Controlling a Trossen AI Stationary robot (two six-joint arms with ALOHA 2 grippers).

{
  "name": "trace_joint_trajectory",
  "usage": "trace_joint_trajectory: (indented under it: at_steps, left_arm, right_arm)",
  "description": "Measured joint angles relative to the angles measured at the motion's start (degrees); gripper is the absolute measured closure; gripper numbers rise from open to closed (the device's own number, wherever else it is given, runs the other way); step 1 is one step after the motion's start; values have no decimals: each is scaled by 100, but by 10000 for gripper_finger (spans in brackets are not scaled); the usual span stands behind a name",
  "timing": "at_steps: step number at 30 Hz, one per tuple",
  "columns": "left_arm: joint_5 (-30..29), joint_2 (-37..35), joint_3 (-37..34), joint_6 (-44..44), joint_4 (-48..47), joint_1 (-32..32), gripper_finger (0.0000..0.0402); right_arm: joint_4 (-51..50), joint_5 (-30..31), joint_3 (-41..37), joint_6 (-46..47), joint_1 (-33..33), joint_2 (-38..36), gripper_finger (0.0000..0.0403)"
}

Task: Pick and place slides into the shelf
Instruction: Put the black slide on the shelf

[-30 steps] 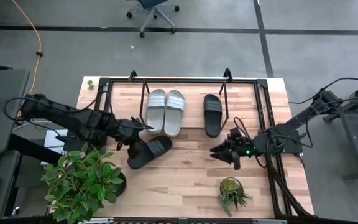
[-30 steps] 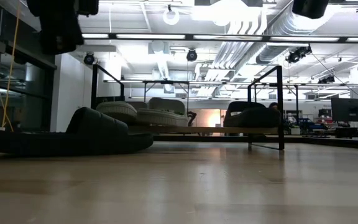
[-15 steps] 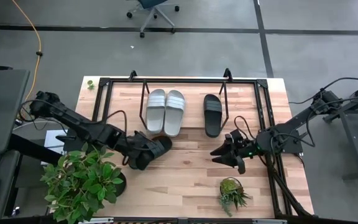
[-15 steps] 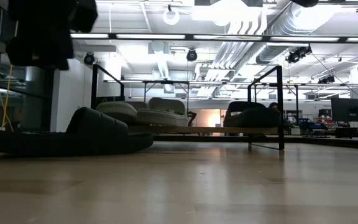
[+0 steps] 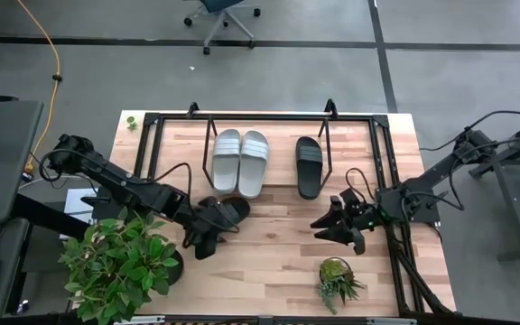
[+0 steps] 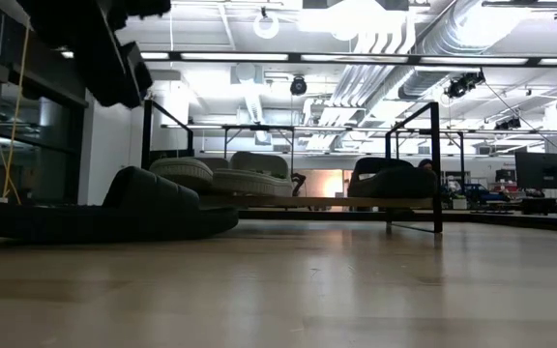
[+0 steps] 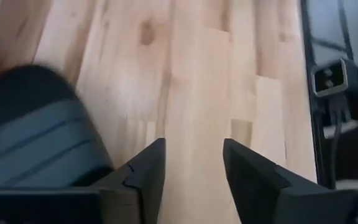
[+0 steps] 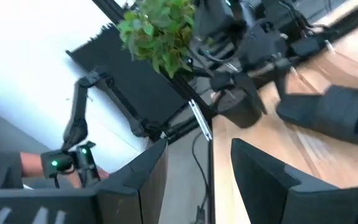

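The loose black rubber slide sandal (image 5: pixel 222 215) lies flat on the pale wood-plank tabletop (image 5: pixel 269 253), outside the thin black metal-tube shelf (image 5: pixel 262 117), its long axis slanted; the left gripper (image 5: pixel 201 242) sits at its near end, fingers apart, gripping nothing; the light grey pair of slides (image 5: pixel 240 161) and the other black slide (image 5: pixel 309 166) lie lengthwise in the shelf, side by side; the right gripper (image 5: pixel 334 228) hovers open near a small potted plant (image 5: pixel 337 278).

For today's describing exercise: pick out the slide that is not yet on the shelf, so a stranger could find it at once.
Start at the shelf of black tubing across the far half of the table. Three slides lie inside it; come toward the near edge from the grey pair. There, outside the shelf, lies the lone black slide, slanted, with the left gripper over its heel.
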Motion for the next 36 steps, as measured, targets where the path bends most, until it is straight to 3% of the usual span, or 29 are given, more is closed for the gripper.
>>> trace_joint_trajectory:
  at_steps: [7,13,16,27,32,36]
  left_arm:
    - [485,-66,4,1202,5,0,322]
    - [837,-72,13,2031,-111,0,384]
    - [832,-72,231,2464,-680,2,398]
    - [-877,-81,1322,5156,-2880,2,400]
    - [-1556,-23,1320,5473,-3349,0,379]
    - [-1919,-22,1316,5515,-3601,0,340]
  right_arm:
    - [-109,88,-3,351,0,-25,235]
    - [-134,710,-4,709,0,-25,235]
    - [-130,1032,-4,904,0,-25,235]
    - [-119,2145,-3,1109,0,-25,235]
    - [-122,2478,-4,1098,0,-23,235]
    - [-123,2700,-4,1063,0,-23,235]
